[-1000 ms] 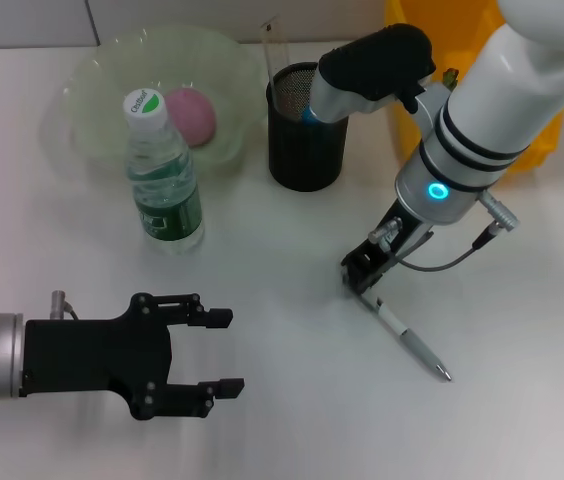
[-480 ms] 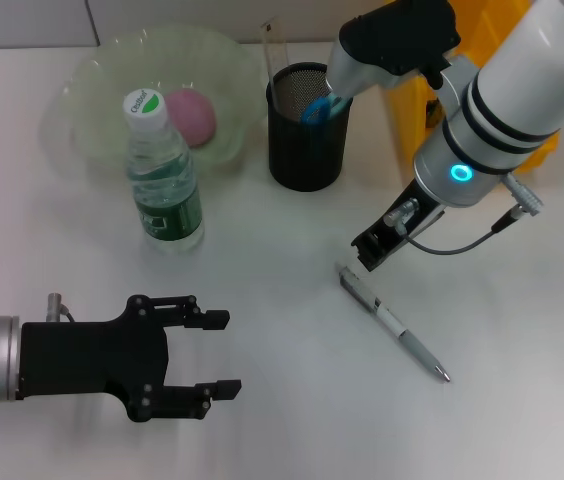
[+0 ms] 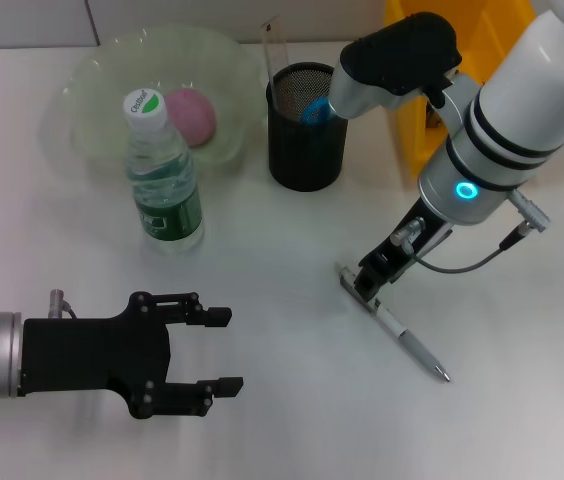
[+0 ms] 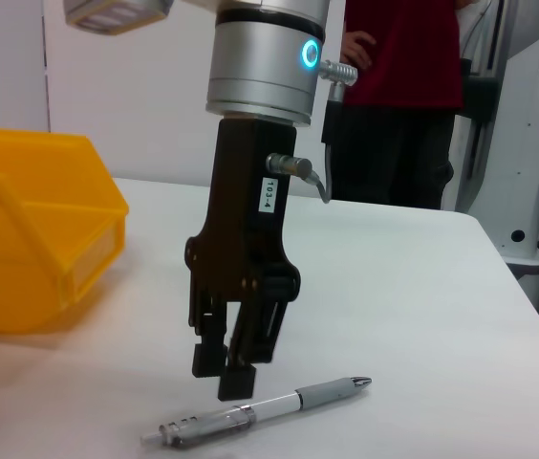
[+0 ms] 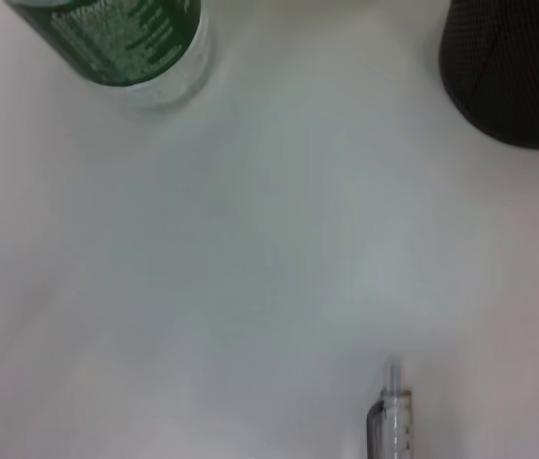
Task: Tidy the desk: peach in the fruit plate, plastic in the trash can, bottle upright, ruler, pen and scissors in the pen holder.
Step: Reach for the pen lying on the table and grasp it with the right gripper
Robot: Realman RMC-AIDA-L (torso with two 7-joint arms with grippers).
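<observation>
Right hand (image 3: 366,283) over the clip end of the pen (image 3: 394,322) — fingers slightly apart, pen not gripped.

The pen lies flat on the white bench (image 3: 282,400), near the black pen holder (image 3: 307,127). The bottle (image 3: 162,172) stands upright beside the fruit plate (image 3: 92,95) — left hand (image 3: 217,350) hangs apart, holding nothing.

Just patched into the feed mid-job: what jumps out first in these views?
The right end effector hangs directly over the clip end of the pen, which lies flat on the table; its fingers are close together, just above the pen, not gripping it. Behind stand the black pen holder, the upright bottle and the peach in the fruit plate. The left end effector waits open near the front edge.
</observation>
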